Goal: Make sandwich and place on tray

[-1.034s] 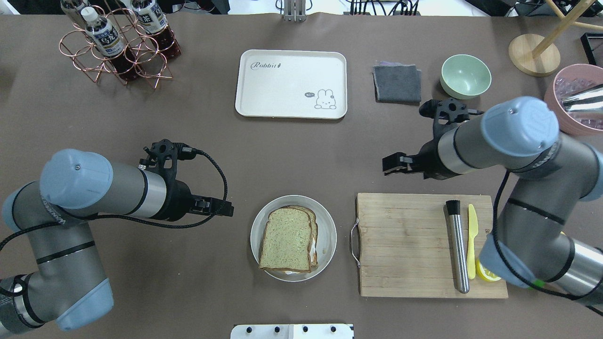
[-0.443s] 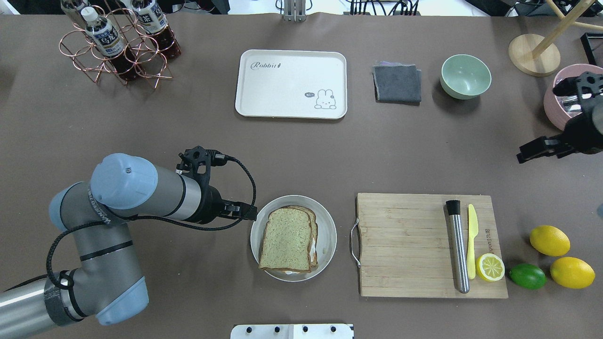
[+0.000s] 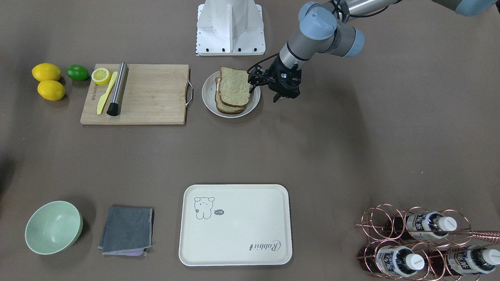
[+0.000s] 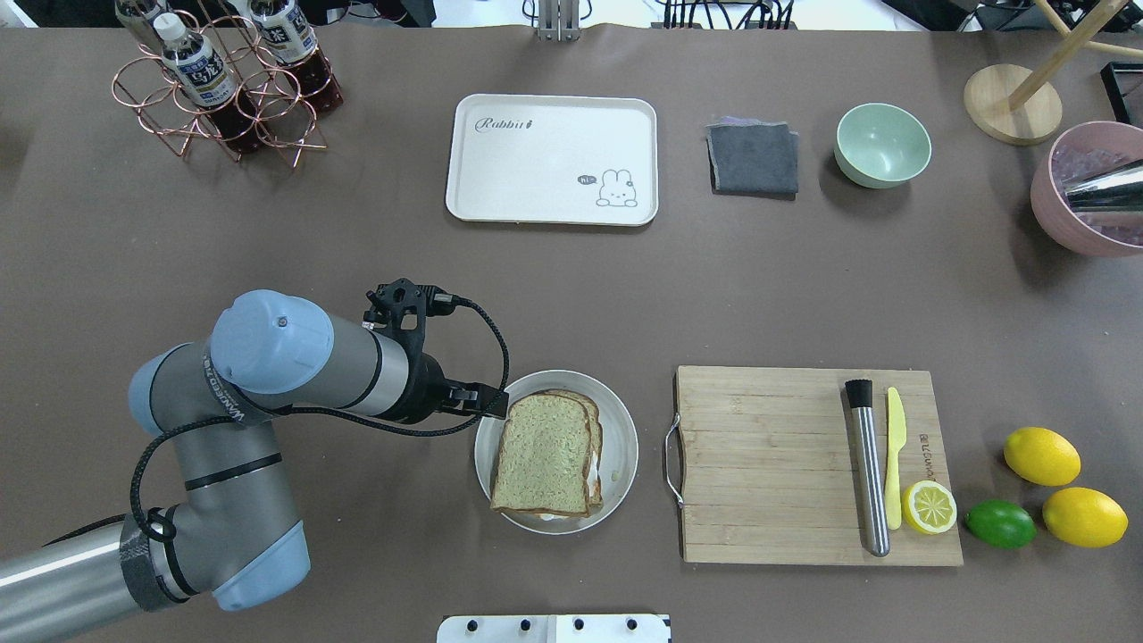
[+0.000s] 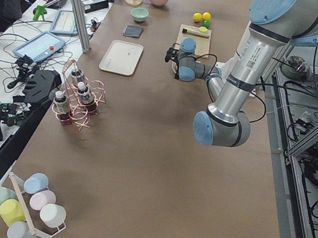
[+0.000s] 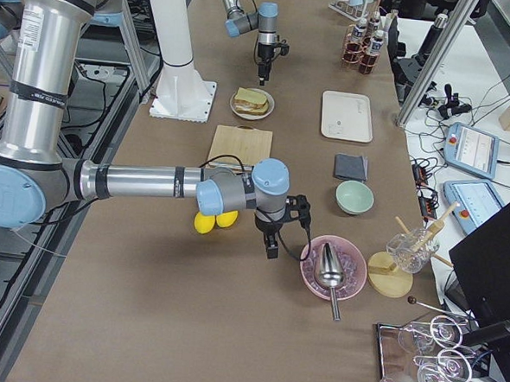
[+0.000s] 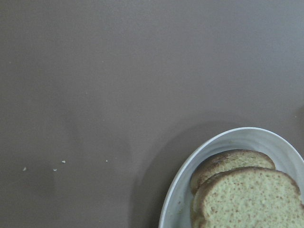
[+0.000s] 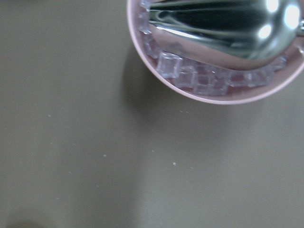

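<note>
The sandwich (image 4: 543, 454) is lying on the plate (image 4: 622, 444), well apart from the tray (image 4: 536, 174). The left pincer (image 4: 496, 405) is hovering at the plate's rim, and the right pincer (image 6: 271, 247) is hanging beside the pink bowl (image 6: 304, 265). I cannot tell whether either is open.

The sandwich (image 4: 543, 455) lies on the plate (image 4: 621, 446) straight before me, with my left jaws at the plate's left rim. Right of the plate lies the cutting board (image 4: 768, 464), which bears the muddler (image 4: 868, 473), the knife (image 4: 895, 464) and a lemon half (image 4: 929, 507) on its right side. Right of the board, a lime (image 4: 1000, 523) and two lemons (image 4: 1041, 455) lie on the desk (image 4: 357, 250). Farther out sits the tray (image 4: 536, 170), with a cloth (image 4: 755, 159) and a bowl (image 4: 882, 143) to its right and the bottle rack (image 4: 223, 85) far to its left.
</note>
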`<state>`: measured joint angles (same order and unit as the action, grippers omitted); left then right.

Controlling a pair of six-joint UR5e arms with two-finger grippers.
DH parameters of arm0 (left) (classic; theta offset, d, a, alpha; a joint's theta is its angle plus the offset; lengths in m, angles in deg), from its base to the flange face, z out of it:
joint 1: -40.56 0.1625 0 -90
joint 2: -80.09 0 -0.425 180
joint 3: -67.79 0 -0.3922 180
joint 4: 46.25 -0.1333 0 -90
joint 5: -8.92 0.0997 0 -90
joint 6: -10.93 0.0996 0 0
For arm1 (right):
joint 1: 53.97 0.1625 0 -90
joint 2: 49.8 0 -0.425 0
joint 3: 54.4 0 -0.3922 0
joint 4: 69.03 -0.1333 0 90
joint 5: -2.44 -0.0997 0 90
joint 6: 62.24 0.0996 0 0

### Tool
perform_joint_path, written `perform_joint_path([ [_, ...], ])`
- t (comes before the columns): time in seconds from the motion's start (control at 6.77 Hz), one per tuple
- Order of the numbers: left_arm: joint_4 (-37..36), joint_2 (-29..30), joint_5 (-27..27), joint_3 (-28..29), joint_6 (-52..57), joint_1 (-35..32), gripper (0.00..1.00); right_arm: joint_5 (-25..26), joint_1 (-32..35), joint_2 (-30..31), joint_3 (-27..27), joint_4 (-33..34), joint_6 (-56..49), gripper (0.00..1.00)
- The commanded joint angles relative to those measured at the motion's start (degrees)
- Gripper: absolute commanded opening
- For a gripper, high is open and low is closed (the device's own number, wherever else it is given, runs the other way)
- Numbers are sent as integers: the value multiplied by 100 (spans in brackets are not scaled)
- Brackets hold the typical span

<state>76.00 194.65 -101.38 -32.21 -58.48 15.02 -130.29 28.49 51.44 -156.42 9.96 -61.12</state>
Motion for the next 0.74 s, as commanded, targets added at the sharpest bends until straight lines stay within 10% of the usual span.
perform_joint_path([
  [0.0,-8,-12,0,15,6,40,93,-95,585,-295,113,1102,-900,100],
  [0.3,1,-4,9,199,6,101,90,239,875,-254,420,1285,-1639,100],
  [0.59,19,5,0,244,33,224,46,239,912,-245,420,1277,-1641,100],
])
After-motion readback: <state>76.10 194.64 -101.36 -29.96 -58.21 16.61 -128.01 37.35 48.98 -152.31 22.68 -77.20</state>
